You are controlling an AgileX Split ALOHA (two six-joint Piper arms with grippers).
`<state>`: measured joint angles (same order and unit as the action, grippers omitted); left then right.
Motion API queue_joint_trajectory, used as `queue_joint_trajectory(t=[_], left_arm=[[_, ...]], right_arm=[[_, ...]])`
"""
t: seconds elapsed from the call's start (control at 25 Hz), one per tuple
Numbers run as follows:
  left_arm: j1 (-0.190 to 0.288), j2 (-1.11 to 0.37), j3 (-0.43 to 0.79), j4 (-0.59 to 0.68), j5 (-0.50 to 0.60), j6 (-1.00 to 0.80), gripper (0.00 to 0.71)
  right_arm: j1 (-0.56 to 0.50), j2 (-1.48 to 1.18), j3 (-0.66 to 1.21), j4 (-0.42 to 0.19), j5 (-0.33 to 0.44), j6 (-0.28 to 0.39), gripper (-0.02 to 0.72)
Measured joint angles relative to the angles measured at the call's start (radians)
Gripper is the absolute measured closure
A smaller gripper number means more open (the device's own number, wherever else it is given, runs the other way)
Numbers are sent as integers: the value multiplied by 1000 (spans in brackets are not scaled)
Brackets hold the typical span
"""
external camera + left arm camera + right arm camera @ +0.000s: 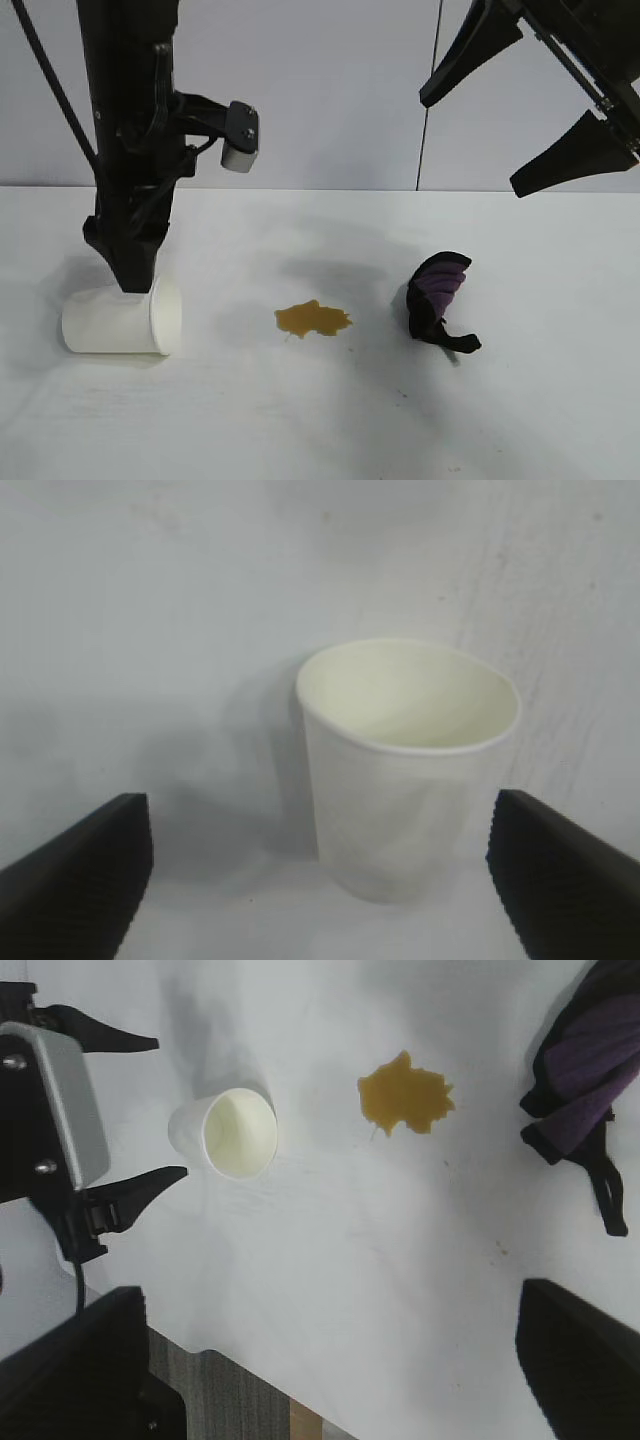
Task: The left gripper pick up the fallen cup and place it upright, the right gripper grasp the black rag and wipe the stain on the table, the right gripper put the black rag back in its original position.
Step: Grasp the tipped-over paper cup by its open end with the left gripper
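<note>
Cup [120, 320] lies on its side on the table [320, 420], left of the stain [313, 319]. Left hand [130, 282] points down over cup, fingers spread, gripping nothing. Right hand [520, 140] hangs open up high, above the rag [437, 300].

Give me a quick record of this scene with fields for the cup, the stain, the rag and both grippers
cup: white paper cup lying on its side, mouth toward the stain
stain: amber-brown blotch on the table, between cup and rag
black rag: bunched, purple folds showing, untouched
left gripper: open, pointing down, fingers straddling the cup, not yet closed
right gripper: open, raised above the rag
</note>
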<state>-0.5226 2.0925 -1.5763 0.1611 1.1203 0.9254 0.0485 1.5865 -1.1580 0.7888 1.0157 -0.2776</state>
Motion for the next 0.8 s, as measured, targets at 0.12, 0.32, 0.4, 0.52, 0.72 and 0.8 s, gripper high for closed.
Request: queue_joint_trajectory(t=[0.12, 0.32, 0.4, 0.52, 0.72, 0.8], left_arm=[[0, 17, 0, 2, 6, -7, 53], [0, 18, 0, -18, 12, -1, 53], [0, 19, 1, -40, 13, 21, 53], [0, 23, 1, -56, 13, 41, 53], [0, 31, 2, -58, 13, 45, 53], [0, 49, 2, -68, 13, 42, 53]], right_arm=[[0, 0, 0, 0, -9, 0, 9], [0, 0, 0, 0, -21, -7, 9], [0, 0, 0, 0, -21, -12, 9], [0, 0, 0, 0, -22, -15, 9], [0, 0, 0, 0, -22, -15, 9], [0, 0, 0, 0, -23, -15, 9]])
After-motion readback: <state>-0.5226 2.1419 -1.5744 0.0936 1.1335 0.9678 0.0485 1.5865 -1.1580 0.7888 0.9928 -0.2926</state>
